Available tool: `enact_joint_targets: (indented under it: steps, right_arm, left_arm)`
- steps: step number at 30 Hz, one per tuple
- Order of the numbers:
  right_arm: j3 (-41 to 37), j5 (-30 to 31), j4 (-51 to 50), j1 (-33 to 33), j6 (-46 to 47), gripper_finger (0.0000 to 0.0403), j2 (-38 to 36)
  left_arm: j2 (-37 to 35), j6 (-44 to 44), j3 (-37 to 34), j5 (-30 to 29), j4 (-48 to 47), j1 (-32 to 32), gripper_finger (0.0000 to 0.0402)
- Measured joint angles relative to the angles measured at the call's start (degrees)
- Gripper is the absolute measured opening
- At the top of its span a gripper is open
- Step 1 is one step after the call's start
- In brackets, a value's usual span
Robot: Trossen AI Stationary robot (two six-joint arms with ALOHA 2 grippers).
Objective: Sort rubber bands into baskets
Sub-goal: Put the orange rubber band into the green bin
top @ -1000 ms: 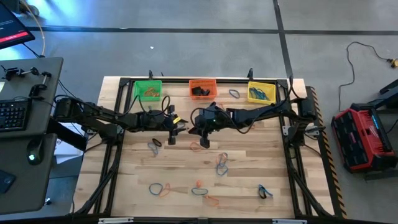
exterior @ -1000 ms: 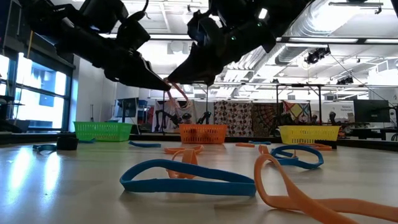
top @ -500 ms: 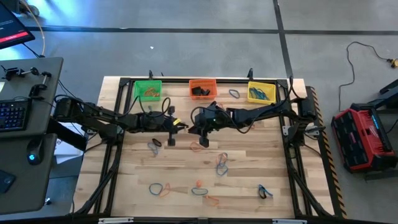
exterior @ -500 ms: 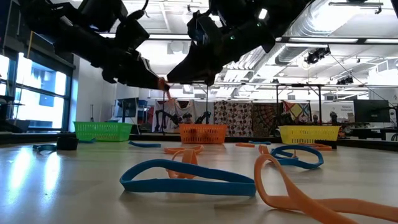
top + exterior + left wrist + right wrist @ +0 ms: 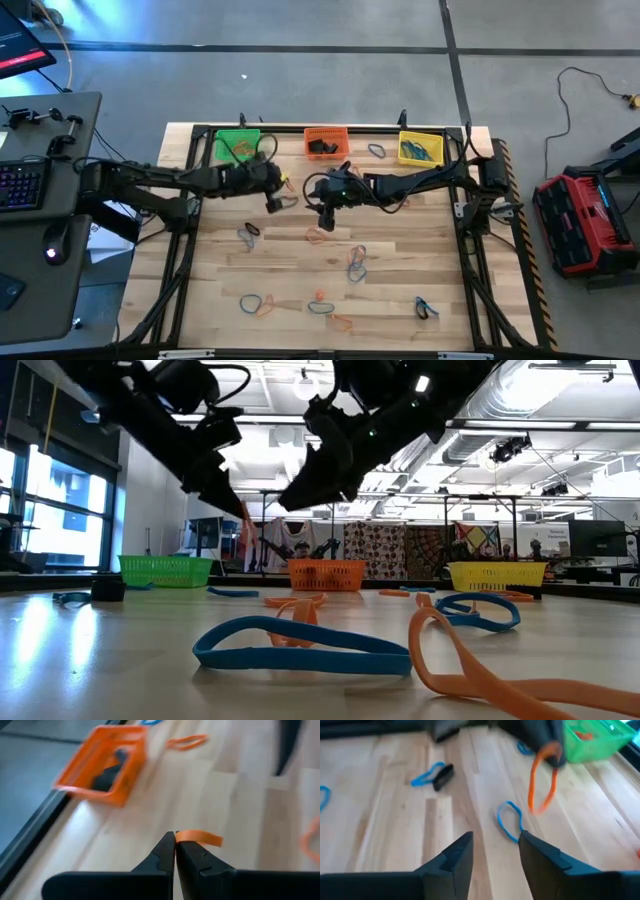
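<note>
My left gripper [image 5: 284, 193] hovers above the table's middle, shut on an orange-red rubber band [image 5: 542, 780]. My right gripper [image 5: 495, 851] stands open just to its right [image 5: 322, 207], with nothing between its fingers. Three baskets line the far edge: green [image 5: 237, 145], red-orange [image 5: 326, 141] and yellow [image 5: 420, 148]. Several loose rubber bands, blue and orange, lie flat on the wood [image 5: 355, 262], [image 5: 255, 303], [image 5: 427, 307]. My left gripper pinches the orange-red band between its two fingertips, at the top of the loop [image 5: 186, 836]. The fingers come from the table's left, slanting down. The loop hangs slack below them [image 5: 245, 520], lifted clear of the table.
A dark object lies in the red-orange basket [image 5: 320, 147]. A small black piece [image 5: 443, 776] rests on the wood by a blue band [image 5: 425, 775]. Orange and blue bands lie under the grippers [image 5: 320, 235]. A desk with a keyboard stands left of the table [image 5: 25, 185].
My left gripper has shut on the orange-red band that my right gripper held, then swung toward the far edge with it. My right gripper has opened and let the band go, staying in place. The band now hangs from the left gripper alone.
</note>
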Motion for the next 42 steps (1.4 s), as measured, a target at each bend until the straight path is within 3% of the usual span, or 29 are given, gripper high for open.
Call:
enact_joint_targets:
  steps: [8,17,34,42]
  right_arm:
    - [0.0,1.3,-5.8,0.1,0.0,0.009,0.0]
    - [0.0,2.5,-6.7,0.1,-1.6,0.0006,0.0]
    - [0.0,2.8,-7.2,0.1,-3.7,0.0,0.0]
    - [0.0,2.8,-7.6,0.1,-3.7,0.0,0.0]
  left_arm:
    - [-3.3,0.6,10.3,-1.6,-23.6,11.2,0.0]
    - [0.1,5.2,21.8,-1.2,-43.5,24.9,0.0]
    - [26.7,17.0,40.0,0.0,-60.0,38.4,0.0]
    - [35.3,19.7,43.1,-1.0,-62.3,41.2,0.0]
